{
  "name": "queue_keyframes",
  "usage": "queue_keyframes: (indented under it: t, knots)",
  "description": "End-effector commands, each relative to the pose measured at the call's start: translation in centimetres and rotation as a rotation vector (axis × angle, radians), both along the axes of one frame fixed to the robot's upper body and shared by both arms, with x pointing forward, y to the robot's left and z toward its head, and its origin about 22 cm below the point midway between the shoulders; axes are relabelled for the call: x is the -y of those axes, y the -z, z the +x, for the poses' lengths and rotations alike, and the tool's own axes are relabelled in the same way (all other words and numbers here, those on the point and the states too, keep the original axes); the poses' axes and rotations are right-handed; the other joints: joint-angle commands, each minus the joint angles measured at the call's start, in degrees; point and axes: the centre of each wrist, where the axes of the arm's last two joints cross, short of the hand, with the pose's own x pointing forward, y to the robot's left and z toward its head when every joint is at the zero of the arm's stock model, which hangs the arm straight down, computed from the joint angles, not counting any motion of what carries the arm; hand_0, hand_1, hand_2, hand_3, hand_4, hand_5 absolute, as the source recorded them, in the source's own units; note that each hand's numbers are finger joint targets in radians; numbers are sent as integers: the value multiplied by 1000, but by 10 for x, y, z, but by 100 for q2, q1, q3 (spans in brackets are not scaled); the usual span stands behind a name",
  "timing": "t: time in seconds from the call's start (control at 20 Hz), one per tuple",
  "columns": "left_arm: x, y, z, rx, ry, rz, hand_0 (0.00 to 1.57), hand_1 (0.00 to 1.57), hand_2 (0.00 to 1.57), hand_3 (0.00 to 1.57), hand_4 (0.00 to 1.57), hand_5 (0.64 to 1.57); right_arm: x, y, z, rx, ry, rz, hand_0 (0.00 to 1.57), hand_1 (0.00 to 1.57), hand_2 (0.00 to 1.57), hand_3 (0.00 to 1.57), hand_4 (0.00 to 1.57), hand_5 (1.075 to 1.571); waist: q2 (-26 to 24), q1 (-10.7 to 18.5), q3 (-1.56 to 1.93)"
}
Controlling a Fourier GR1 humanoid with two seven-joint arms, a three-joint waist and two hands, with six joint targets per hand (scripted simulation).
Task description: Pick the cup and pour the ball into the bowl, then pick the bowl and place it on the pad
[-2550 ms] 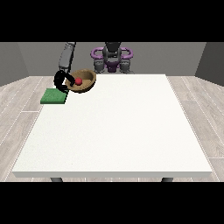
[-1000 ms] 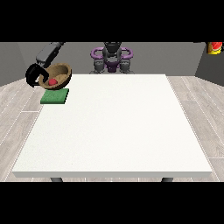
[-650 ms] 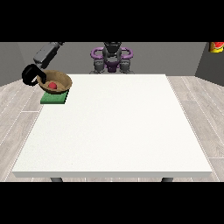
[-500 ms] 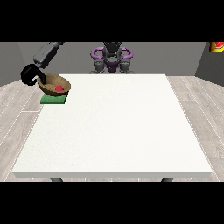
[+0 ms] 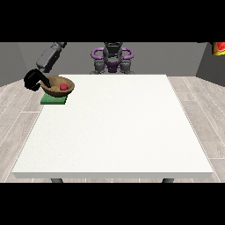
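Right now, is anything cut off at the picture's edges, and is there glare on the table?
In the front view the table is evenly lit, matte white, with no glare. A red and yellow thing is cut by the right edge. The bowl, with the red ball inside, shows whole over the green pad.

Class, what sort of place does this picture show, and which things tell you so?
Probably a robot test room: a large white table on a grey plank floor, a humanoid robot behind it, bare grey walls.
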Motion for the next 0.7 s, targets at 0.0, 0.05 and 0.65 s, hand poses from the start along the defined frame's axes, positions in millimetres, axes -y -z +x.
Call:
queue_keyframes:
  t: [0.0, 0.05, 0.65]
  knots:
    - [-5, -19, -1, 48, -20, 1, 0, 0, 0, 0, 1194, 1567, 0, -20, 10, 43, 0, -58, 1151, 1151, 1324, 1000, 187, 1532, 194, -83, -1]
    - [-2, -8, -3, 46, -14, 13, 0, 0, 0, 0, 1193, 1567, 15, -17, 0, 3, -21, -27, 931, 931, 1103, 1043, 162, 1509, 232, 36, 1]
    - [19, 25, 12, -117, -20, -10, 0, 0, 0, 0, 1190, 1569, 9, -57, 18, -173, -171, -131, 0, 0, 0, 0, 200, 1375, -883, -153, -9]
